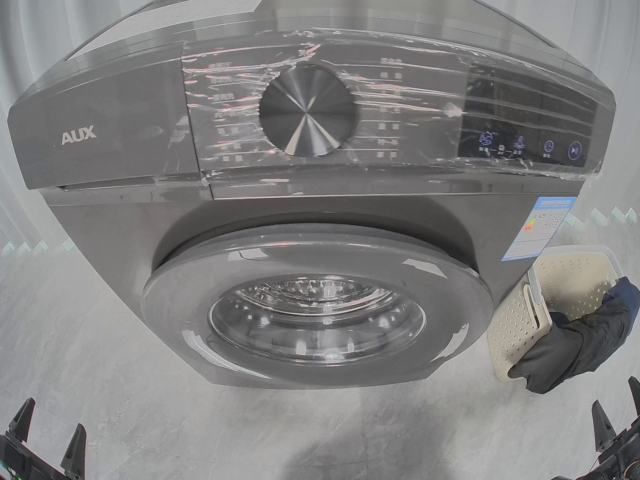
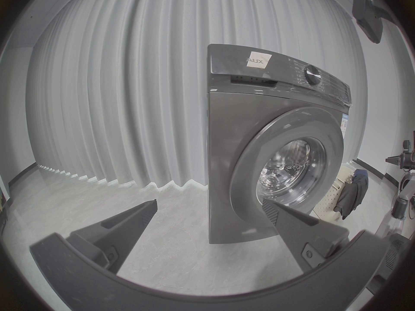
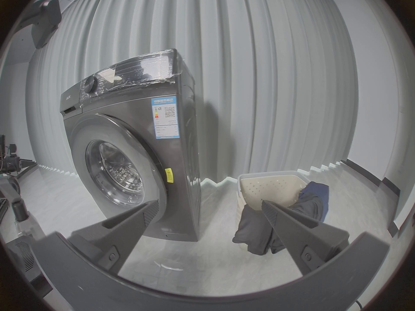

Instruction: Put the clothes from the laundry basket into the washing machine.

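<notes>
Hovering low before the shut door [image 1: 317, 308] of the washing machine [image 1: 120, 135] with left gripper [image 1: 53, 416] and right gripper [image 1: 615, 395] both spread wide and empty, likely poised to open it, then reach the dark clothes [image 1: 580, 348] draped over the rim of the basket [image 1: 580, 271] just beside the machine.

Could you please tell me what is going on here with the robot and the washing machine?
The robot faces a grey washing machine whose round door is shut; the drum behind the glass looks empty. To the robot's right of it, a cream laundry basket stands on the floor with dark clothes draped over its rim. The left gripper and right gripper are both open, empty and low, touching nothing. No garment has been picked up yet.
</notes>
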`<state>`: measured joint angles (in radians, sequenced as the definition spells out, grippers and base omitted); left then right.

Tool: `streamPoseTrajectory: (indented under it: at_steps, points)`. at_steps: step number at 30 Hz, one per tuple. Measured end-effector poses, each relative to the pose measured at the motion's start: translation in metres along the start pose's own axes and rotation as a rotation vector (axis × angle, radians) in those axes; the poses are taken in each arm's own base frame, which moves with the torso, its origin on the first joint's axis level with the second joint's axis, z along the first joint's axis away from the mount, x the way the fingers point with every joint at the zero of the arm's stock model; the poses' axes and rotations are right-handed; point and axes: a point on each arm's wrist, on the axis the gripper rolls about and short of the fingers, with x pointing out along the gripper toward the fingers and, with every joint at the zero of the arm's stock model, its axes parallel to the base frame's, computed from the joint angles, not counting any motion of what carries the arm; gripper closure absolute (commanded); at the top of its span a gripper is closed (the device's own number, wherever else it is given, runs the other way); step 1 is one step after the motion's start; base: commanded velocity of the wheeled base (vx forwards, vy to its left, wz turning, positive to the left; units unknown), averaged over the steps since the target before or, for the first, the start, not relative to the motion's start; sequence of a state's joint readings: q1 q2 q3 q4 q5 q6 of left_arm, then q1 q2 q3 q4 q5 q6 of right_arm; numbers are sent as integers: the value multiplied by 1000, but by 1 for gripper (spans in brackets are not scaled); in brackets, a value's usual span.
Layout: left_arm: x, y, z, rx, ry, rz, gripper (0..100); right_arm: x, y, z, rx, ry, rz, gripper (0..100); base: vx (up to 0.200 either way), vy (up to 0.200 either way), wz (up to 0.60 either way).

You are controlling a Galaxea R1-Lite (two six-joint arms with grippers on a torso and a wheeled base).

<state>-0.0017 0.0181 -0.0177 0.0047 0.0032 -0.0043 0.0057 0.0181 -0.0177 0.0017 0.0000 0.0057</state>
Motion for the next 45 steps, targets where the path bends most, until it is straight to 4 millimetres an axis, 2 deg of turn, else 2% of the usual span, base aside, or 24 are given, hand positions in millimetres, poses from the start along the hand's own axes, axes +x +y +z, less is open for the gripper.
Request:
streamPoseTrajectory:
  at_steps: [45]
  points:
    - [0, 0, 0, 0, 0, 1, 0, 0, 0, 2, 6, -15, 4, 0, 0, 0, 0]
